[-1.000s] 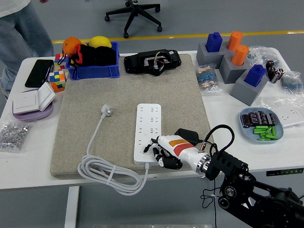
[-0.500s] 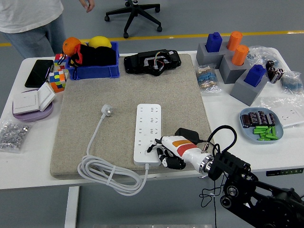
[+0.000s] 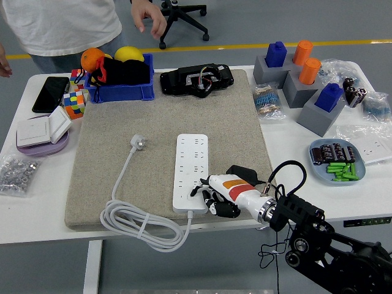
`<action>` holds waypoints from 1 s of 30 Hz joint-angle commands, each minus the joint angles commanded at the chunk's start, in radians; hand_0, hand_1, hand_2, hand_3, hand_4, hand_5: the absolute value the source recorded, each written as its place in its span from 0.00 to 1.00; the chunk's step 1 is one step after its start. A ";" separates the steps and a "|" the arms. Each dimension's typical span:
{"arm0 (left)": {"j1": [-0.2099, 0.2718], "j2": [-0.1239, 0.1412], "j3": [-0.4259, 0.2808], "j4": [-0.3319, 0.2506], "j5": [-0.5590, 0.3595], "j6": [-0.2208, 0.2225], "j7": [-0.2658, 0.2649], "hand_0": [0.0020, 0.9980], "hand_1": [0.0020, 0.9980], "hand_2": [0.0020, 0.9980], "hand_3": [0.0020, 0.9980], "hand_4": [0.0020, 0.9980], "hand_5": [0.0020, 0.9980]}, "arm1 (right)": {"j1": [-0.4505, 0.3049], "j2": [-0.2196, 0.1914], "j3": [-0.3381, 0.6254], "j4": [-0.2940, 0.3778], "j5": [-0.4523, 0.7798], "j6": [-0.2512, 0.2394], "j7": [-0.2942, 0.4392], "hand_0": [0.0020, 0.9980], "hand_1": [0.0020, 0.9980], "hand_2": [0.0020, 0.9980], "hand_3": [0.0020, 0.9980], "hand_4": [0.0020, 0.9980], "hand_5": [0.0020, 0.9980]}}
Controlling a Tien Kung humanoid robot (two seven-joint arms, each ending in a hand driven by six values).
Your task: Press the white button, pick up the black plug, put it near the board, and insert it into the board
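Head view: the right hand (image 3: 215,197) is at the near end of the long white power strip (image 3: 190,173), its dark index finger reaching onto the strip at the white button, the other fingers (image 3: 211,205) curled and holding nothing. The small black plug (image 3: 241,173) lies just behind the hand's wrist, right of the strip.

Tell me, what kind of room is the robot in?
Probably a robot lab or workshop: a white table crowded with test things like a power strip, a Rubik's cube, and an office chair on a bare grey floor.
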 joint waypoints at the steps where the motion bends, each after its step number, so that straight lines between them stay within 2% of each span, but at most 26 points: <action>1: 0.000 0.000 0.000 0.000 0.001 0.000 0.000 0.47 0.50 0.51 0.58 0.57 0.28 | 0.000 0.000 0.006 0.010 0.003 0.002 -0.001 0.00 0.00 0.11 0.61 0.20 0.00; 8: 0.001 -0.001 -0.002 0.000 0.003 0.000 0.000 0.47 0.50 0.51 0.58 0.57 0.28 | -0.004 -0.004 0.049 0.070 -0.001 0.000 -0.001 0.00 0.00 0.11 0.60 0.20 0.00; 15: -0.001 -0.001 -0.002 0.000 -0.001 0.000 0.000 0.47 0.50 0.51 0.58 0.57 0.28 | -0.017 -0.003 0.112 0.077 -0.015 -0.004 0.035 0.00 0.00 0.12 0.61 0.21 0.00; 16: -0.002 0.000 -0.002 0.000 0.000 0.000 0.000 0.47 0.50 0.51 0.58 0.57 0.28 | -0.019 -0.003 0.122 0.073 -0.009 -0.001 0.042 0.09 0.14 0.20 0.65 0.42 0.00; 21: 0.000 -0.002 -0.003 0.000 0.000 0.001 0.000 0.47 0.50 0.51 0.58 0.57 0.28 | -0.041 -0.002 0.188 0.048 0.052 0.027 0.087 0.09 0.14 0.20 0.65 0.42 0.00; 22: 0.001 -0.003 -0.004 0.000 0.000 0.001 0.000 0.47 0.50 0.51 0.58 0.57 0.28 | -0.046 -0.001 0.202 0.045 0.051 0.033 0.090 0.62 0.65 0.62 0.80 0.95 0.24; 27: 0.001 -0.004 -0.001 0.000 0.002 0.000 0.001 0.47 0.50 0.51 0.58 0.57 0.28 | -0.066 0.000 0.256 0.027 0.032 0.065 0.093 0.62 0.65 0.62 0.80 0.95 0.24; 28: 0.001 -0.004 0.000 0.000 0.002 0.000 0.002 0.47 0.50 0.51 0.58 0.57 0.28 | -0.069 0.000 0.262 0.025 0.026 0.069 0.093 0.89 0.90 0.88 0.95 1.00 0.38; 30: 0.001 -0.005 0.003 0.000 0.000 -0.001 0.002 0.47 0.50 0.51 0.58 0.57 0.28 | -0.077 0.000 0.280 0.018 0.009 0.078 0.092 0.89 0.90 0.88 0.95 1.00 0.38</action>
